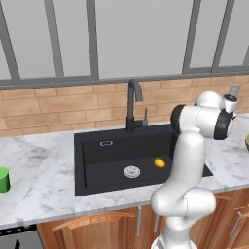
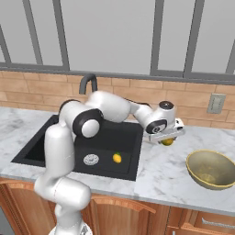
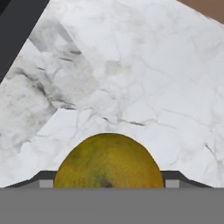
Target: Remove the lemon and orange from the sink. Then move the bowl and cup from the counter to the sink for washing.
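Hand view showed the dull, dark orange-yellow round orange [image 3: 108, 161] at six o'clock, pinched between the claw's [image 2: 168, 140] spread tips above the white marble worktop [image 3: 144, 78].

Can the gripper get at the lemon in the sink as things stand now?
Probably not right away. The gripper is over the counter beside the sink with the orange between its fingers. The lemon lies uncovered on the sink floor, so the way down looks free afterwards.

White marble counter [image 2: 158, 172], tan brick backsplash [image 1: 58, 107], wall outlet [image 2: 215, 103], wood cabinets [image 2: 128, 213] below.
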